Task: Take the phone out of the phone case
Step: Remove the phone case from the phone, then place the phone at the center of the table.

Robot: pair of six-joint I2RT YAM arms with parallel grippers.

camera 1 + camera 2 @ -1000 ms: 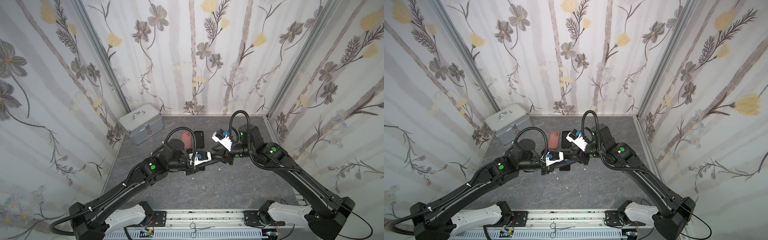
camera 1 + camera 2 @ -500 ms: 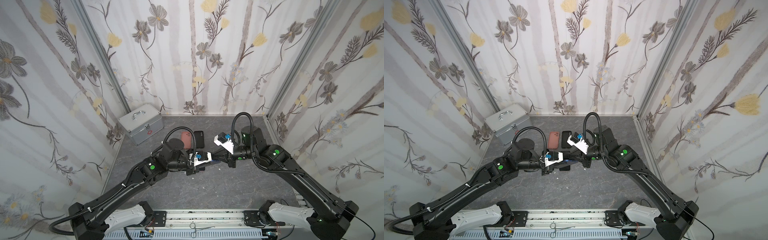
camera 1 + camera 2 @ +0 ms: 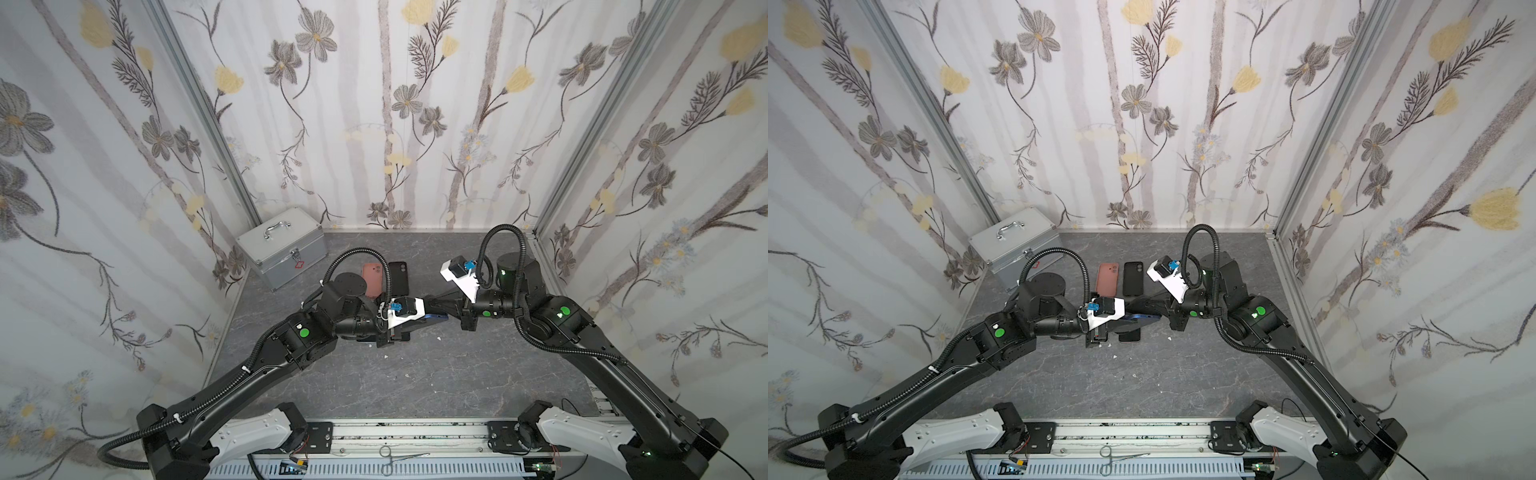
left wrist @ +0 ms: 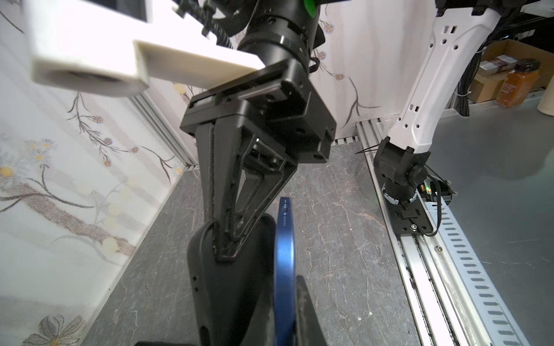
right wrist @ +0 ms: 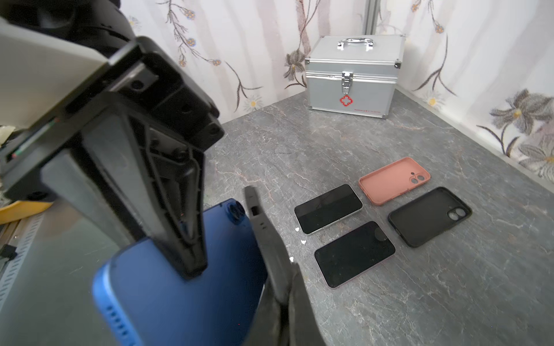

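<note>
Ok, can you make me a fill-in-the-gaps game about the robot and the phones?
The left fingers clamp a phone coloured ____.
The right fingers pinch the black phone ____ by its edge.
____ more phones lie flat on the table, screens up.
The cross on the silver box is ____.
Missing words: blue, case, two, red.

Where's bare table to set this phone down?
Bare: the near table between left arm, right arm and front rail, and the far corner beside the right arm. Crowded: pink case, empty black case and two phones mid-table; silver box far left.
</note>
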